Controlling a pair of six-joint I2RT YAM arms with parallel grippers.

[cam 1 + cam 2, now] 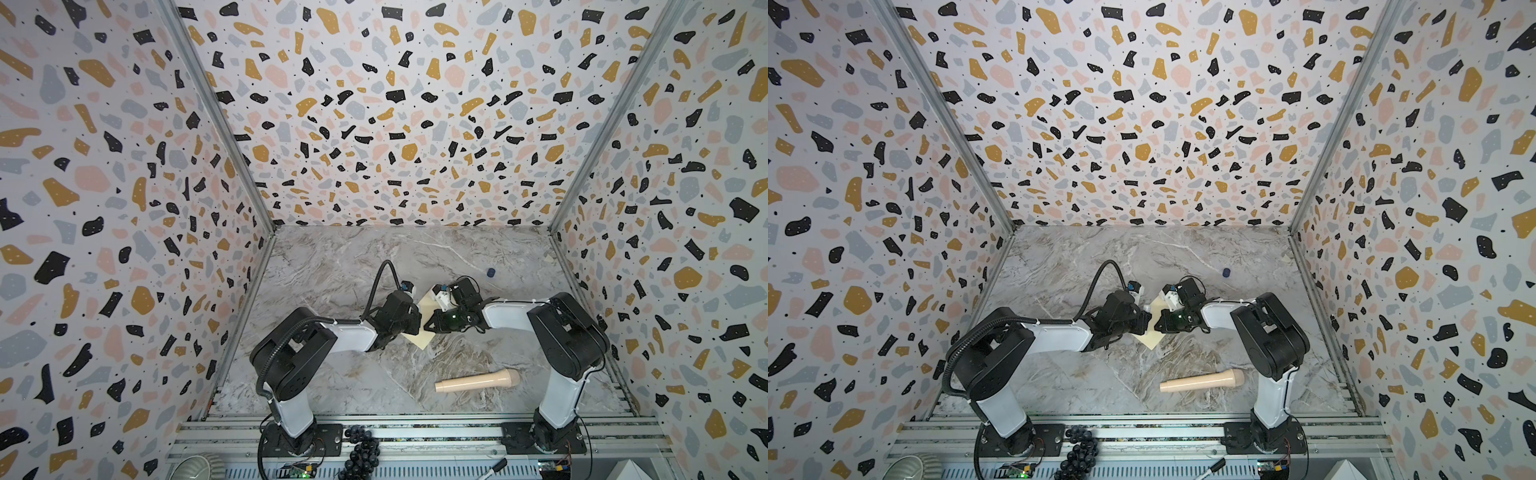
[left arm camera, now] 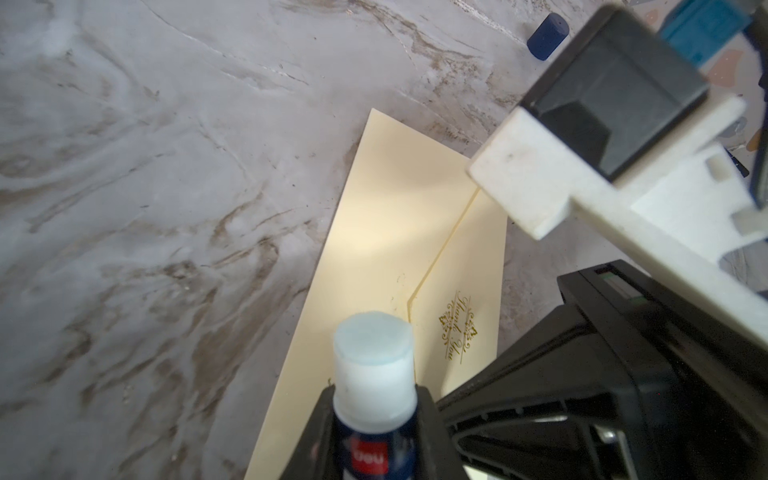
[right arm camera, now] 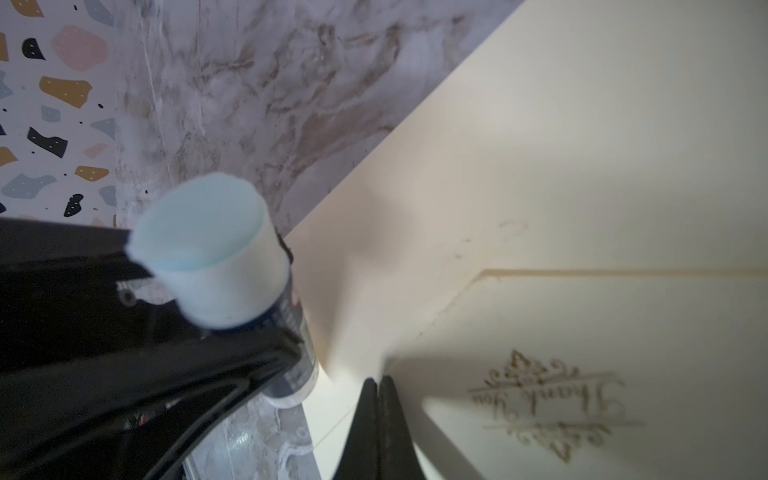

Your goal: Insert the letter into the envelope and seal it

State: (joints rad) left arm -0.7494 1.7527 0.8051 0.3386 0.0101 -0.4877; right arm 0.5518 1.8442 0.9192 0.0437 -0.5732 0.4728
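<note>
Gold script reading "Thank You" point(image 3: 548, 401), framed by an ornate emblem, marks the flap of the cream envelope point(image 2: 395, 216) lying flat on the marble tabletop point(image 2: 166, 208). A red patch point(image 2: 368, 459) on the dark blue glue stick point(image 2: 374, 361) carries white letters that look like "deli", though blur leaves them uncertain. The left gripper point(image 2: 375, 397) is clamped on that glue stick, a finger on either side of its barrel. The uncapped pale blue tip points out ahead of the gripper, above the envelope's plain face and off the paper. The right gripper point(image 3: 378, 388), just beside the left, has its jaws pressed together with nothing between them. Its tips come down at the edge of the flap, close to the writing, and appear to rest on the paper. In both top views the envelope sits directly beneath the two grippers. A dark blue cap point(image 1: 491, 272) lies well beyond the right gripper, toward the back wall, and a pale microphone-shaped piece point(image 1: 478, 381) lies nearer the arm bases than that gripper.
</note>
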